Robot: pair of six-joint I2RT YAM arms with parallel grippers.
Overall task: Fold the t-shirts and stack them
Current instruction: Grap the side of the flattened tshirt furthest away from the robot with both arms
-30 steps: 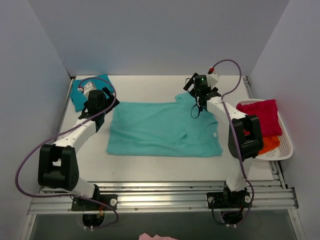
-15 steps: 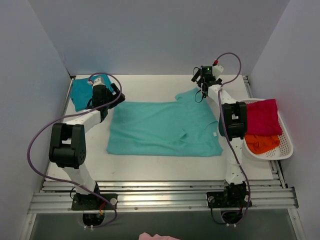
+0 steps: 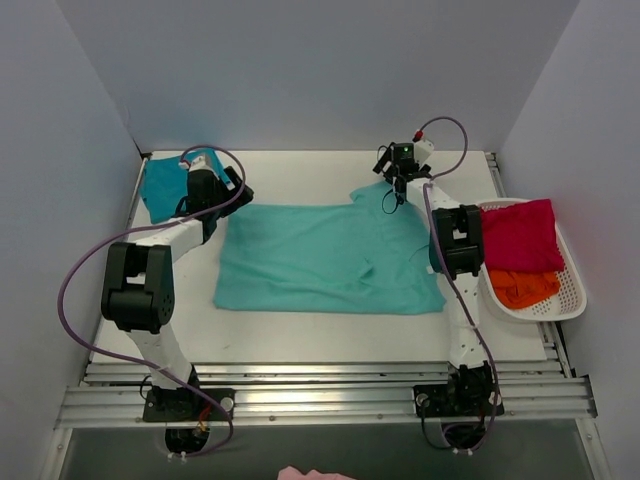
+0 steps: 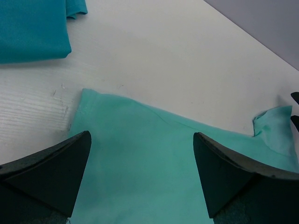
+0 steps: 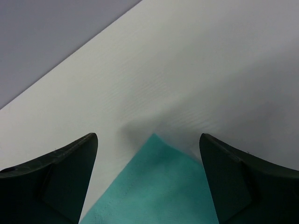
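The mint-green t-shirt (image 3: 325,258) is thin, soft cotton, so I judge it light and limp. It will sag and drape from whatever point is pinched, it has no stiffness to carry a fold by itself, and it should drag across the surface (image 3: 300,170) rather than slide freely. The best holds look like its two far corners, taken together so the cloth lifts as one even edge. It lies spread out as a wide, nearly flat rectangle, plain and unprinted, with a short sleeve jutting out at its far right corner and a shallow crease right of its middle. The left claw (image 4: 140,140) hovers over the shirt's far left corner, released, with its dark fingers (image 4: 46,172) wide apart and nothing between them. The right claw (image 5: 147,140) is over the tip of the jutting sleeve, its jaws also spread and gripping nothing. The darker teal-blue t-shirt (image 3: 165,185) lies as a compact folded bundle beyond the mint shirt's far left corner, near it but not touching. To the mint shirt's right, off the surface's edge, a white basket (image 3: 570,300) holds red and orange cloth.
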